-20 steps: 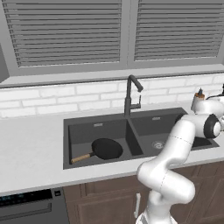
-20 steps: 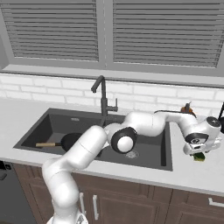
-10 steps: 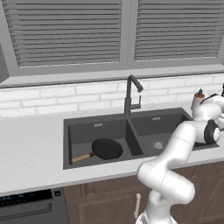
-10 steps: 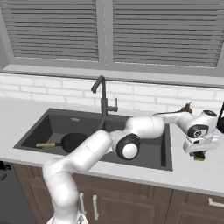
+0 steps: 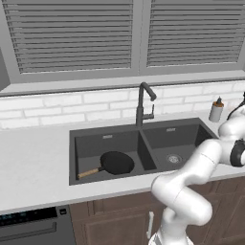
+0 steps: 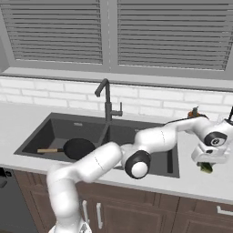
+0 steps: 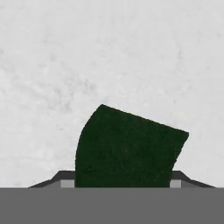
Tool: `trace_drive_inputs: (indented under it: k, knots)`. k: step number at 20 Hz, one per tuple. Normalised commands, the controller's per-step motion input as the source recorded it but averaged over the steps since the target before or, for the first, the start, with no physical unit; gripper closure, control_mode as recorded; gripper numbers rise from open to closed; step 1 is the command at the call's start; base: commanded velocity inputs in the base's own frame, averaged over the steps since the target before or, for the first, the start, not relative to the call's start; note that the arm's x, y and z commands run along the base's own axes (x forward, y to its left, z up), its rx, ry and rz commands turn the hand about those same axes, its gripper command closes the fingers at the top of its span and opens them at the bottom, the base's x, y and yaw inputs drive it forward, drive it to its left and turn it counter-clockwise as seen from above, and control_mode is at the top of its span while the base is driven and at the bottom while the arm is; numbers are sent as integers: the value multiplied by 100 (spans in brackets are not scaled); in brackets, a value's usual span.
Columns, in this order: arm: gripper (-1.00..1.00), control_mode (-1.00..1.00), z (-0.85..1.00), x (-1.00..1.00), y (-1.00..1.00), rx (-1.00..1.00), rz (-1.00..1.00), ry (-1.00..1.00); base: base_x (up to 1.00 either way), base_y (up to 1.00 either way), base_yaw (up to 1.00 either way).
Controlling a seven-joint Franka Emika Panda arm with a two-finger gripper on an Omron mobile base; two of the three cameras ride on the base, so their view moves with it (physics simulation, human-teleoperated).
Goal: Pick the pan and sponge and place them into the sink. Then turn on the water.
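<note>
The arm is reaching far to its right, and the pincer (image 6: 207, 166) is pointing down at the grey counter (image 6: 195, 184), to the right of the sink (image 6: 54, 132). Directly under the pincer the sponge (image 7: 127, 146) is sitting: in the hand view it is showing as a dark green block between the two fingertips (image 7: 65, 178), and both its sides are reaching to the inner faces of the tips. So the pincer is looking clamped on the sponge, with the jaws standing as wide as the block. In the right base view a small piece of the green and yellowish block is peeking out below the white hand. I cannot tell from the pictures if the sponge is resting on the counter or is already a little above it.

The pan (image 5: 116, 162) is lying well apart from the pincer, far to its left, inside the left basin of the sink, with its wooden handle pointing to the left front corner of that basin. The faucet (image 5: 142, 103) is standing behind the divider of the sink, also to the left of the pincer. A white soap bottle (image 5: 216, 111) is standing on the counter just behind the pincer, near the wall.
</note>
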Motion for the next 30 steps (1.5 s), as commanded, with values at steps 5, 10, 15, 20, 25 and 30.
trace_drive_inputs:
  k: [5,10,15,20,25,30]
  knots:
    - [100,-100,-5,-100,100,24,0,0,0,0,0]
    - [100,-100,-1,-81,100,6,0,0,0,0,0]
    - [100,-100,-15,-51,100,1,0,2,0,0,0]
    - [100,-100,1,-12,100,12,0,18,0,0,0]
    - [100,-100,45,0,100,15,0,36,0,0,0]
    - [100,-100,45,-1,100,13,0,10,0,0,0]
